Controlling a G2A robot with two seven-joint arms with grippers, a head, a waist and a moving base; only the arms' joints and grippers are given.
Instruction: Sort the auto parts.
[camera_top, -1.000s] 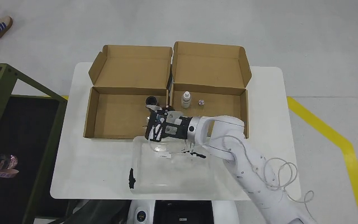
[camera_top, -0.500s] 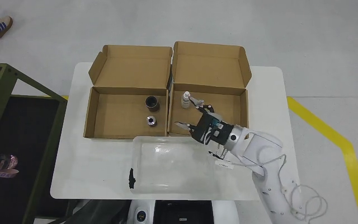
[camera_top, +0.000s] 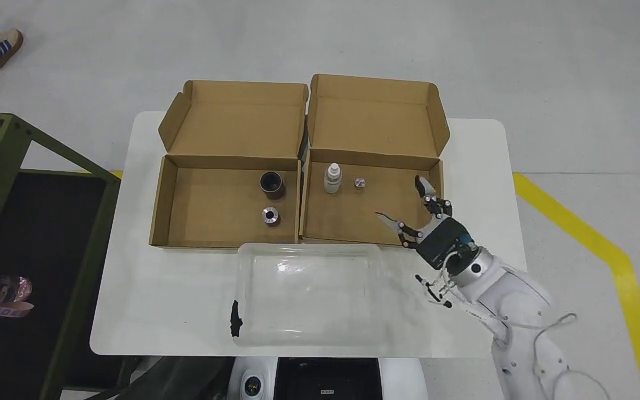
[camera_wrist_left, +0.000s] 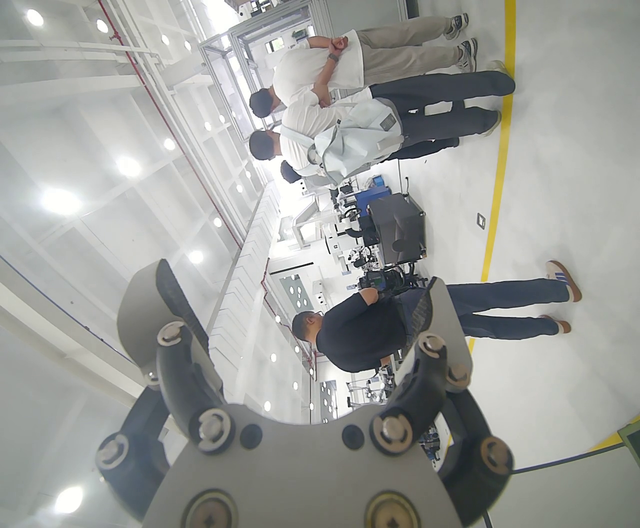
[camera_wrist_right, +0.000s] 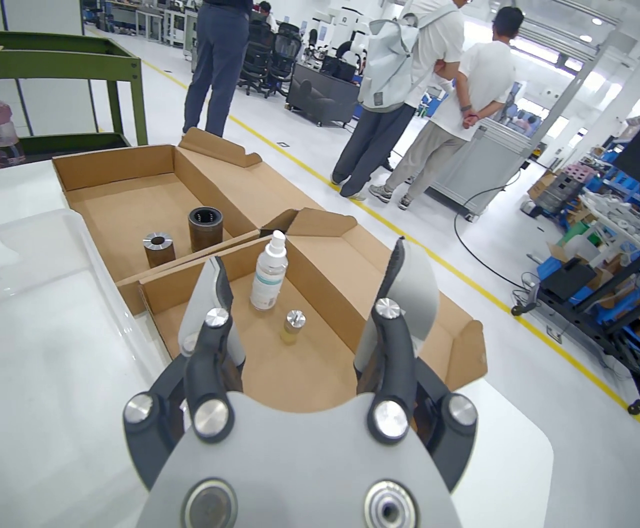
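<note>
Bottle (camera_top: 332, 178): upright in right box (camera_top: 375, 120).
Dark cylinder (camera_top: 271, 182): in left box (camera_top: 215, 205).
Right gripper (camera_top: 405, 205): fingers spread, empty, over right box's near corner.
Left gripper (camera_wrist_left: 297, 280): fingers spread, empty.

In the top view the small part (camera_top: 360, 183) beside the bottle (camera_top: 332, 178) is too small to identify. The right wrist view's edge crops the tray (camera_wrist_right: 50, 300); the right gripper (camera_wrist_right: 307, 255) hides the box's (camera_wrist_right: 300, 365) near wall

Both the left box (camera_top: 205, 210) and right box (camera_top: 395, 205) are plain matt brown cardboard. The tub (camera_top: 310, 300) is clear glossy plastic, and the table (camera_top: 160, 290) is smooth shiny white. The dark sleeve (camera_top: 271, 182) looks like dull metal, the small ring (camera_top: 269, 214) brighter steel. The bottle (camera_top: 332, 178) is white plastic.
</note>
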